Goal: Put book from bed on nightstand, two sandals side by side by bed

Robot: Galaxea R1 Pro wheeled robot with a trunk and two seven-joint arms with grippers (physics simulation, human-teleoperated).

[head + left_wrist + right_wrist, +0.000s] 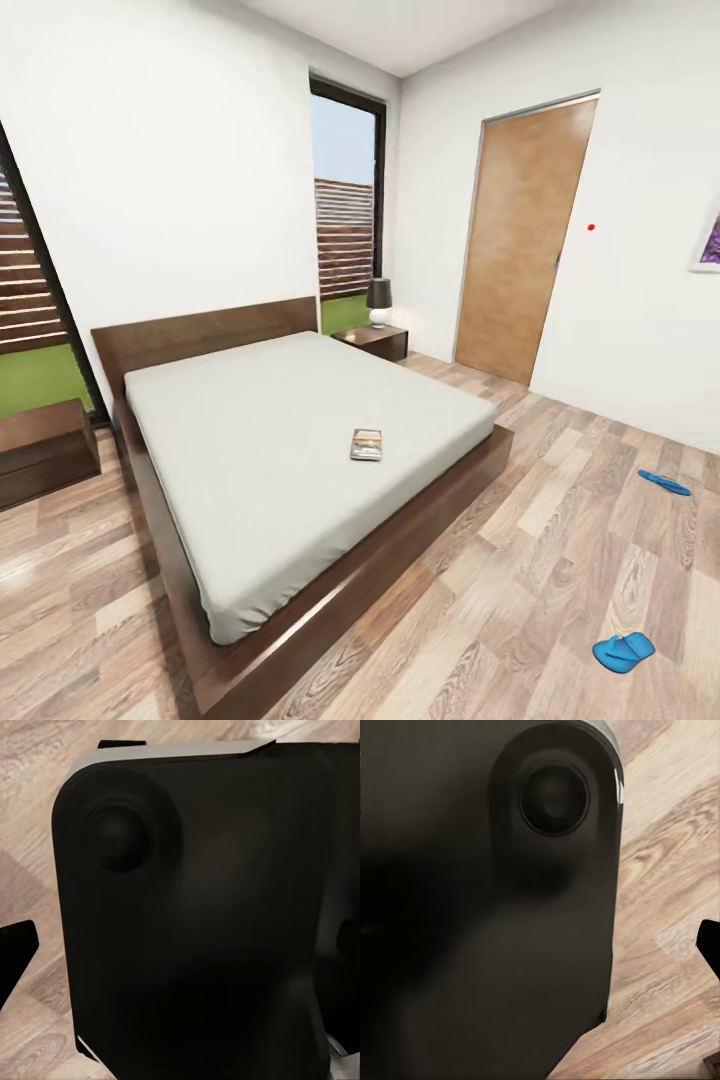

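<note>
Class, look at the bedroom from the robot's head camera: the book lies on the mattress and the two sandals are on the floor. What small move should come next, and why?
Probably roll the base forward toward the bed's near corner. The book lies flat on the mattress, well away from the robot, and no arm reaches toward it in the head view. The sandals lie apart on the floor to the right and can wait.

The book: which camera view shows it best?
The head view: the book lies flat and unobstructed on the bed, near its foot. Both wrist views look at dark robot body and wood floor instead.
</note>
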